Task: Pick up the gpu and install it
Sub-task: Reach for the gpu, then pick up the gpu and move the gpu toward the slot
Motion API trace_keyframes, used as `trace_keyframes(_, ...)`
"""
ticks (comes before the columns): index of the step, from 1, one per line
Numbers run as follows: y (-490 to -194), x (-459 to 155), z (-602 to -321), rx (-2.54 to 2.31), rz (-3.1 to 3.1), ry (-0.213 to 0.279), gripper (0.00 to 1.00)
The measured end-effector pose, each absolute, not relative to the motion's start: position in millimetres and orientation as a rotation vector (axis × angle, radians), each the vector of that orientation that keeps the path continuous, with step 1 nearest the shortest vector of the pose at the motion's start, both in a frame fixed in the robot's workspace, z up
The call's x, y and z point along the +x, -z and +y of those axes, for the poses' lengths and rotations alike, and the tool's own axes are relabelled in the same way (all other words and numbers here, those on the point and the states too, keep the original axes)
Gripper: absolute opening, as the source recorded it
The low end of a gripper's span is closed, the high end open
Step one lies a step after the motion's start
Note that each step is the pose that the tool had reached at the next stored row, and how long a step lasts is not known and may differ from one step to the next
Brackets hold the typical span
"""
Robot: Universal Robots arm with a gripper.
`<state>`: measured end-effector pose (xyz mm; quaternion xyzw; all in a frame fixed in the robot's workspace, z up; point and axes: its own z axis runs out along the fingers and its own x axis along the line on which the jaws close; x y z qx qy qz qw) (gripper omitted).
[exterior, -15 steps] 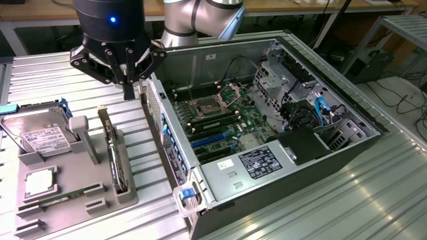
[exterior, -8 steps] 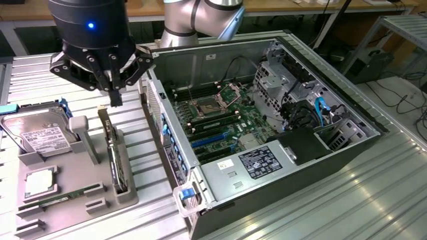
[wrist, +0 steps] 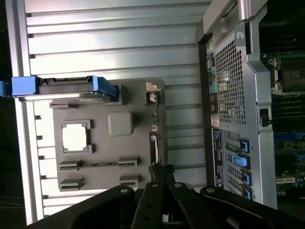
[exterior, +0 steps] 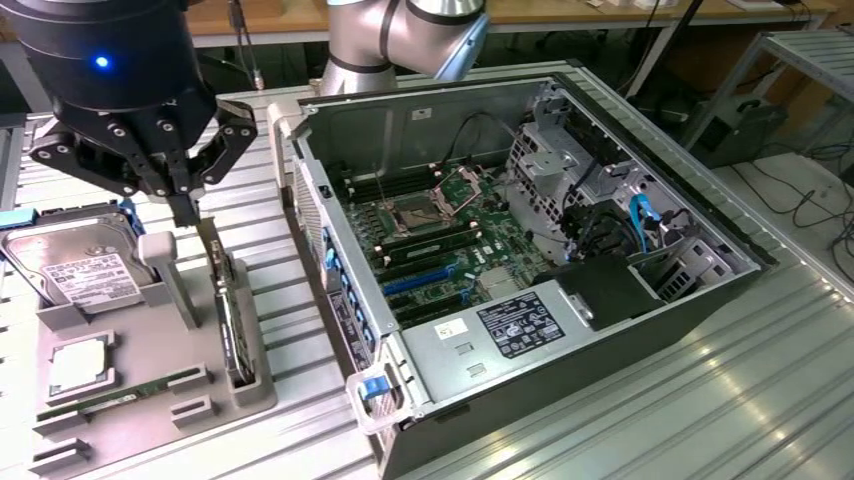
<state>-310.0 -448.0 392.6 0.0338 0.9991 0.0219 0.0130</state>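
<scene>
fingers [exterior: 183, 200]: pressed together into one thin blade, nothing between them as far as i can see
gripper [exterior: 187, 222]: hangs over the tray at the exterior view's left, tips pointing down, just above the far end of the gpu
contact: hard to call. in the wrist view the tips [wrist: 160, 168] overlap the card's end, but in the exterior view they seem a bit apart from it
gpu [exterior: 235, 325] [wrist: 153, 145]: not installed, standing on edge in its slot along the tray side nearest the case, seen edge-on from the wrist
tray [exterior: 147, 440]: grey holder lying flat on the ribbed metal table [exterior: 747, 400], just beside the case
hard drive [exterior: 80, 270]: silver with a white label, leaning in the tray, well apart from the gpu
cpu [exterior: 80, 365]: lies flat in a square pocket of the tray
ram [exterior: 120, 397]: slim green stick in its slot, near the cpu
case [exterior: 681, 320]: on its side, panel off, motherboard [exterior: 441, 230] showing
arm [exterior: 400, 40]: grey, behind the case
</scene>
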Motion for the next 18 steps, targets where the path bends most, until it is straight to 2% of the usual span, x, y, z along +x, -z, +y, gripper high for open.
trace_keyframes(15,-392.5,-316.1,-449.3,0.084,3.114,-0.069,0.11)
trace_keyframes(16,-392.5,-316.1,-449.3,0.084,3.114,-0.069,0.11)
trace_keyframes(17,-392.5,-316.1,-449.3,0.084,3.114,-0.069,0.17)
trace_keyframes(18,-392.5,-316.1,-449.3,0.084,3.114,-0.069,0.17)
